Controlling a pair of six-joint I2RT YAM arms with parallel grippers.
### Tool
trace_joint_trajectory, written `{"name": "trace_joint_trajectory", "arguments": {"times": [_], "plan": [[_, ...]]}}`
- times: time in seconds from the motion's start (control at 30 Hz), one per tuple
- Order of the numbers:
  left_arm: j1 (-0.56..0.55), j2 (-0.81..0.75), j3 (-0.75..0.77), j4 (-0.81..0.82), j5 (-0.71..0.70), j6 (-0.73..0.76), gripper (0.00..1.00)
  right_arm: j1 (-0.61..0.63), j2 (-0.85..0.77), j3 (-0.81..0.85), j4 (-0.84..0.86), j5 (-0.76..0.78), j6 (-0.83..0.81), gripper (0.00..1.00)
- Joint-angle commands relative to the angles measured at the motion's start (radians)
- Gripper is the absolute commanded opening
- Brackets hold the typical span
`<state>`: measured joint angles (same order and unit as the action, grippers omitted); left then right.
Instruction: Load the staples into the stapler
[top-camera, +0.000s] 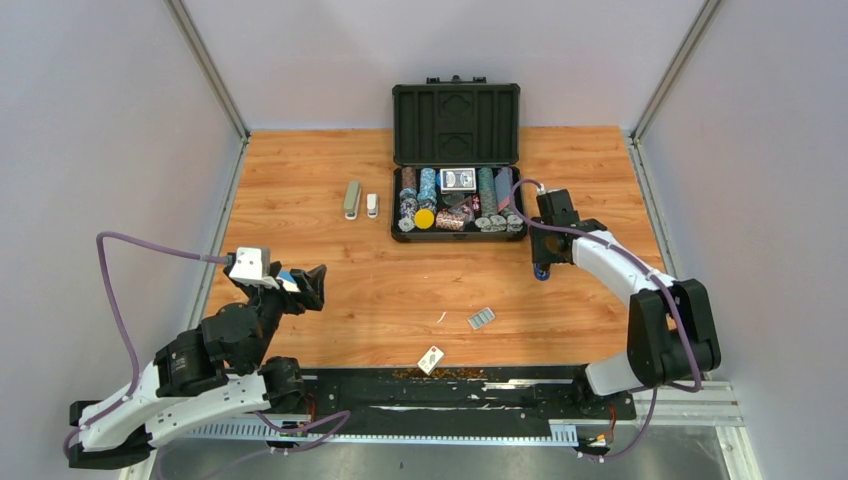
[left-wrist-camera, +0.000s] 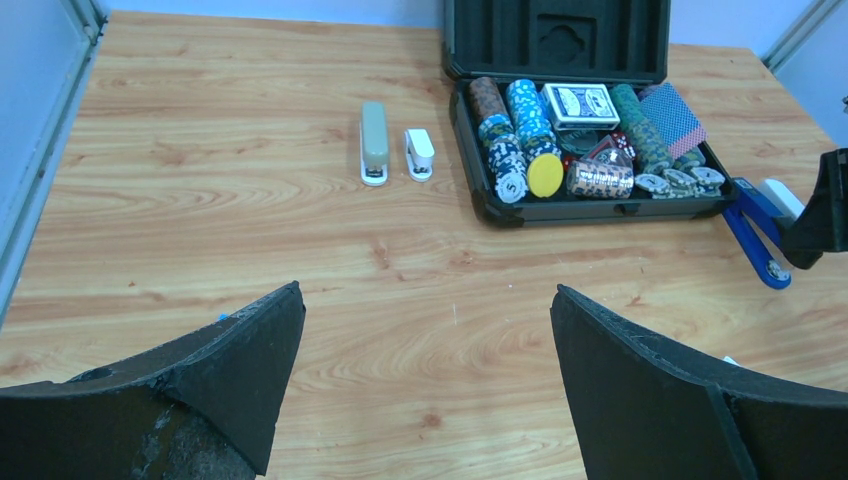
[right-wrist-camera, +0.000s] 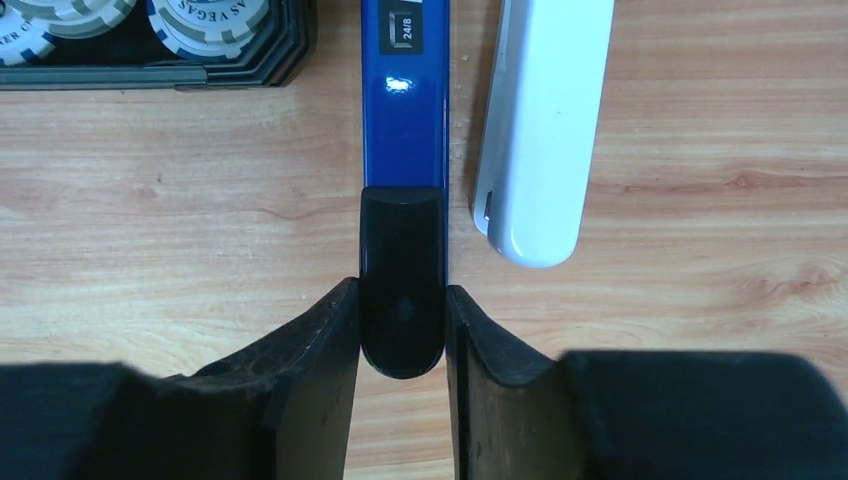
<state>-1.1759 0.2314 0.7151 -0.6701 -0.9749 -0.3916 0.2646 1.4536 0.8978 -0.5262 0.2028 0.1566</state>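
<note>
The staples (top-camera: 481, 318) lie as a small silvery ribbed block on the wood, near the front middle of the table. In the right wrist view the bright-blue stapler (right-wrist-camera: 403, 100) rests on the table, and its black rear end sits between the fingers of my right gripper (right-wrist-camera: 400, 290), which is opening. From above, that right gripper (top-camera: 545, 262) hangs just right of the case's front corner, and only a bit of the blue stapler (top-camera: 541, 270) shows under it. My left gripper (top-camera: 305, 285) hovers at the left, open and empty, far from the staples.
An open black case (top-camera: 457, 110) of poker chips and cards stands at the back. A grey-olive stapler (top-camera: 352, 199) and a small white stapler (top-camera: 373, 205) lie left of it. A longer white stapler (right-wrist-camera: 540, 120) lies beside the blue one. A tiny white box (top-camera: 431, 359) sits near the front edge.
</note>
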Motion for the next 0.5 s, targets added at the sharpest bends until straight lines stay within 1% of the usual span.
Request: {"name": "trace_joint_trajectory", "arguments": {"times": [0.0, 0.07, 0.13, 0.27, 0.43, 0.47], "plan": [[-0.003, 0.008, -0.003, 0.012, -0.011, -0.006, 1.00, -0.003, -0.071, 0.026, 0.045, -0.044, 0.029, 0.44], [-0.002, 0.010, -0.003, 0.013, -0.011, -0.003, 1.00, -0.002, -0.147, 0.025, 0.021, -0.046, 0.038, 0.56], [-0.003, 0.011, -0.002, 0.014, -0.012, -0.001, 1.00, -0.003, -0.252, 0.027, -0.003, -0.039, 0.043, 0.63], [-0.003, 0.015, 0.005, 0.014, -0.018, 0.008, 1.00, -0.002, -0.426, 0.056, -0.072, -0.016, 0.050, 0.72], [-0.002, 0.018, 0.055, -0.015, -0.034, 0.033, 1.00, -0.003, -0.660, 0.103, -0.146, 0.038, 0.047, 0.79], [-0.002, 0.017, 0.070, -0.025, -0.036, 0.038, 1.00, -0.003, -0.709, 0.109, -0.153, 0.056, 0.043, 0.83]]}}
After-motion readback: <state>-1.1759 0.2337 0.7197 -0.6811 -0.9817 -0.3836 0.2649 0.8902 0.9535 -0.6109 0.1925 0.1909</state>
